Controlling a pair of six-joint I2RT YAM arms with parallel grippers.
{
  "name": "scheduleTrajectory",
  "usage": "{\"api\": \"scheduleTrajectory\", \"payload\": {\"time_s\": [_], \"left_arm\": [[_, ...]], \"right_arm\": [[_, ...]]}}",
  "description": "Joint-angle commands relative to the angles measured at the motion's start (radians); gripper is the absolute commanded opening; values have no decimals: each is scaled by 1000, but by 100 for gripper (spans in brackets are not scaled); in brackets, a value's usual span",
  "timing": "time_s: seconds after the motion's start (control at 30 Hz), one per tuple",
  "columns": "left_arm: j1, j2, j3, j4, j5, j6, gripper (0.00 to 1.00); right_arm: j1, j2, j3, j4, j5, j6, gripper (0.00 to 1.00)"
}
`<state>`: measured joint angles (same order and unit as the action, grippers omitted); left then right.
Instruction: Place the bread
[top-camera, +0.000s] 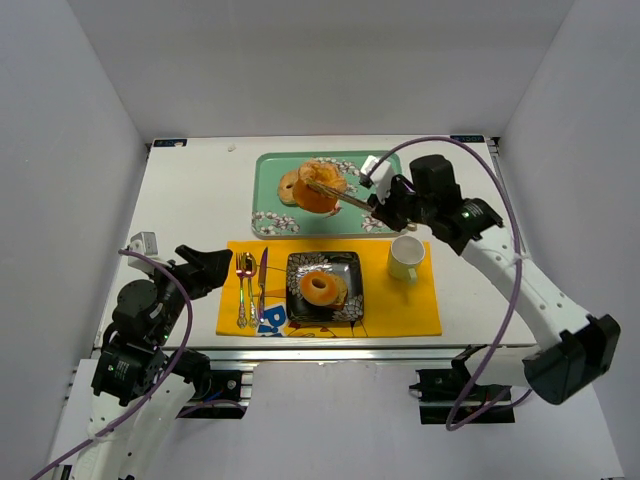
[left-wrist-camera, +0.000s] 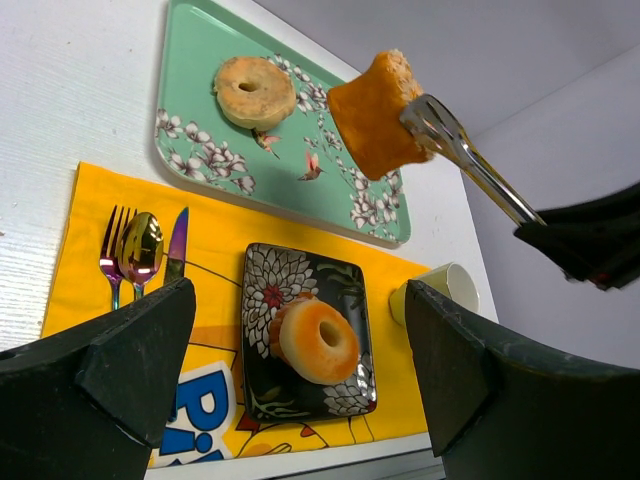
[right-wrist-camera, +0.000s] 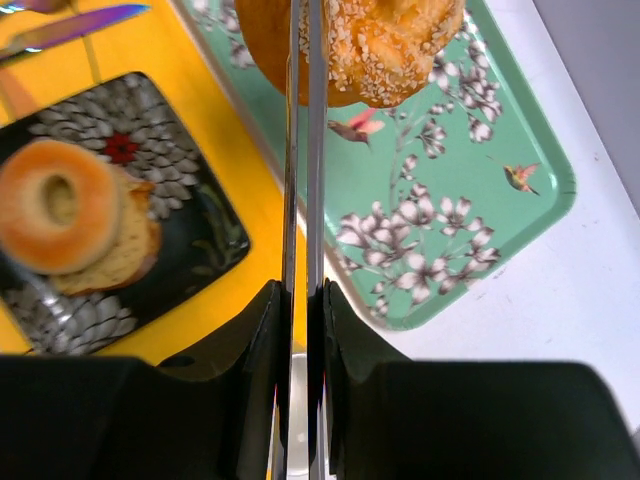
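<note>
**Tongs** (top-camera: 342, 196): the right gripper (top-camera: 384, 204) is clamped on the handle end. In your right wrist view the two blades run almost together. The tips are pinched on the bread (top-camera: 322, 186).

**Long axis:** in the top view the tongs run from the gripper leftward and slightly toward the far edge. The load therefore sits out beyond the fingers, not under them.

**Bread:** an orange, seeded piece, held in the air. It is clear of the tray (top-camera: 262, 192), hanging over its middle, just beside a pale ring (top-camera: 291, 187) that lies flat there.

**Plate** (top-camera: 353, 262): black and flowered, on the yellow mat (top-camera: 410, 302). It already carries a bagel (top-camera: 322, 289) on top of another piece.

**Key relation:** the plate lies almost straight toward the arm bases from the bread, with little offset to either side. If the plate is your target, as seems likely, you need to pull the load back toward the bases and lower it, with hardly any swing sideways.

**Hazard:** the cup (top-camera: 405, 256) stands just beside the plate, under the gripper's side of that path. Mind it as the wrist comes in.

**Left gripper** (top-camera: 213, 266): fingers spread and holding nothing. It is by the mat's left edge, well apart from the bread. The right arm is the one placed for this move.
</note>
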<state>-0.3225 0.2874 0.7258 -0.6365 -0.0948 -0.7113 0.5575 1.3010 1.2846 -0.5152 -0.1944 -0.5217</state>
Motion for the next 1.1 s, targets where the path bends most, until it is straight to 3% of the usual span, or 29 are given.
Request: {"api": "scheduleTrajectory", "payload": {"time_s": [0.0,0.27,0.73,0.8,0.83,0.93,1.07], "left_arm": [[3,6,20,-11,-11,9,94],[3,-1,9,-9,1,3,94],[3,4,-2,15,15,1,94],[3,6,1,14,15,3,94],[3,7,3,12,12,3,94],[3,9,7,6,10,6,94],[3,2,7,1,7,4,94]], "right_arm": [[2,-101,-31,-81,-88,41,0],[2,-256,-114,-238,-155,78,0],[2,-335,-229,-355,-162,34,1],[2,-330,-249,-345,-152,40,7],[2,-325,-252,-342,-152,42,17],[2,-321,-258,-335,-151,45,33],[2,-327,-254,-329,-155,51,44]]}}
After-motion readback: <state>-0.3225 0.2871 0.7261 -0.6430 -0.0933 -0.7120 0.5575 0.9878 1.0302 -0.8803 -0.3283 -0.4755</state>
